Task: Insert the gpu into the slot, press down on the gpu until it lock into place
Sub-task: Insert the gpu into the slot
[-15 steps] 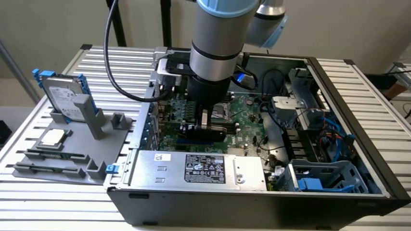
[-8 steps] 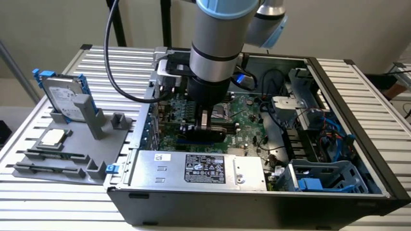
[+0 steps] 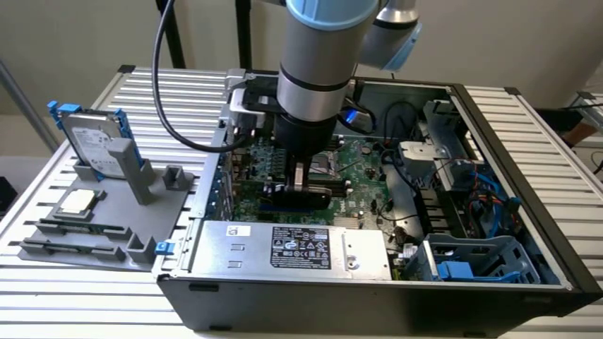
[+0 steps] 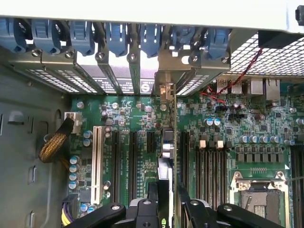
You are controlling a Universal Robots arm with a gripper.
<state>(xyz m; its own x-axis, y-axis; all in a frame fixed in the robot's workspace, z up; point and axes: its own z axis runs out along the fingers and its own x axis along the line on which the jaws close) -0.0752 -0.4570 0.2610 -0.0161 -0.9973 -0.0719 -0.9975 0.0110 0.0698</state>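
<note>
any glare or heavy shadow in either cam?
Exterior view: the slatted table washes out bright, and the arm shades the motherboard. Wrist view: the case edge is blown out white; pincer and gpu sit dark.

Case point(image 3: 377, 304) on table point(image 3: 85, 300) — tray point(image 3: 179, 205) at the exterior view's left. Inside, power supply box point(image 3: 292, 247) nearest; gpu point(image 3: 278, 192) above motherboard point(image 3: 363, 180), just behind it.

The gpu point(image 4: 165, 173) (edge-on) hides the slot.
</note>
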